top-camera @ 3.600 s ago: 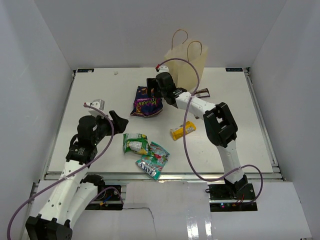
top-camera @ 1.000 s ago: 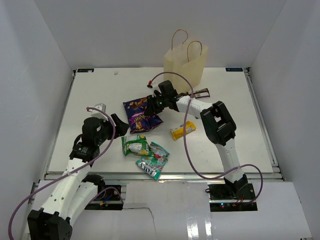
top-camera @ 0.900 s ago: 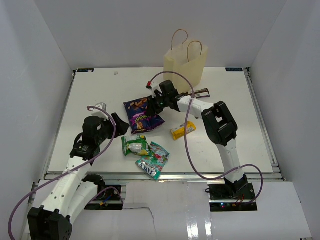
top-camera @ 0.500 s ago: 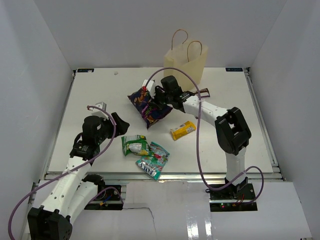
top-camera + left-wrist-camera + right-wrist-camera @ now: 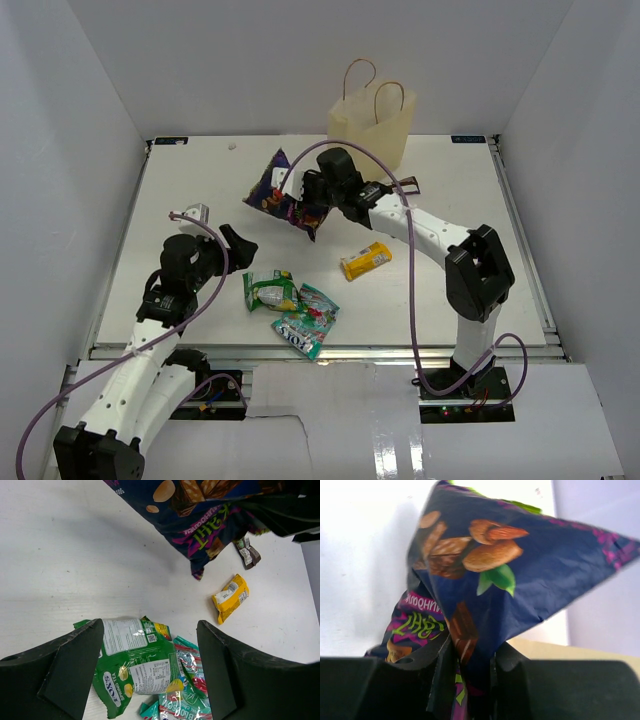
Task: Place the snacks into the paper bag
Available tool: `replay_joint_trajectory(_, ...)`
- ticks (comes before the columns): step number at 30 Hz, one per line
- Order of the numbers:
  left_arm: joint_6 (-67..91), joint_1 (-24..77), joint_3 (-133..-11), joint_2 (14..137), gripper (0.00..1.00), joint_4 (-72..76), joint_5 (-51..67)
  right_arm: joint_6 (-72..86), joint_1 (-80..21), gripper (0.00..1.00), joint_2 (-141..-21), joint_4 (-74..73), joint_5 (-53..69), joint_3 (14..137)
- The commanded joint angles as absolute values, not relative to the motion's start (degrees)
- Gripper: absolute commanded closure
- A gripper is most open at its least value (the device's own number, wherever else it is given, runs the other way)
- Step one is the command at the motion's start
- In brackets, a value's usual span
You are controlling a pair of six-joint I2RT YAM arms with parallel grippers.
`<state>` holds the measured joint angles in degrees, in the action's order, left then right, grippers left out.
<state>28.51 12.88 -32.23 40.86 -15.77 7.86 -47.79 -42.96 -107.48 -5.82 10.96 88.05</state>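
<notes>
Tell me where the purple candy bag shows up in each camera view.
Top external: the purple candy bag is above centre, held up by the right gripper.
Left wrist: across the top edge, right of centre.
Right wrist: fills the middle, pinched at its lower edge.
Shared landmark: the yellow wrapped bar, in the top external and left wrist views only.

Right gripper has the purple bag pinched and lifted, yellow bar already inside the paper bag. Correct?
No. The yellow bar lies on the table, outside the paper bag; the top external view shows it. The right gripper does hold the purple bag pinched and lifted.
</notes>
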Motion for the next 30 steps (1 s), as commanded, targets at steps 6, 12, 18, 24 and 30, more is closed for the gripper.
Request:
replay_joint_trajectory(6,28.9,12.9,-30.6,38.9,0.14,-13.4,7.4,-56.0,-42.1,0.92,-101.2,9.1,7.7,104.5)
replay_joint_trajectory(12,29.0,12.9,-30.1,37.4,0.14,-13.5,6.9,-56.1,-38.9,0.92,-105.4,9.7,5.9,117.1)
replay_joint_trajectory(18,29.4,12.9,-29.4,36.2,0.14,-13.7,6.6,-57.9,-34.7,0.92,-108.3,14.9,4.7,125.4)
replay_joint_trajectory(24,29.6,12.9,-29.3,36.3,0.14,-13.1,6.9,-59.5,-27.6,0.92,-114.3,20.6,4.9,132.1)
replay_joint_trajectory(30,29.9,13.0,-29.2,37.1,0.14,-12.4,7.5,-58.8,-21.9,0.92,-117.2,24.4,5.8,132.0)
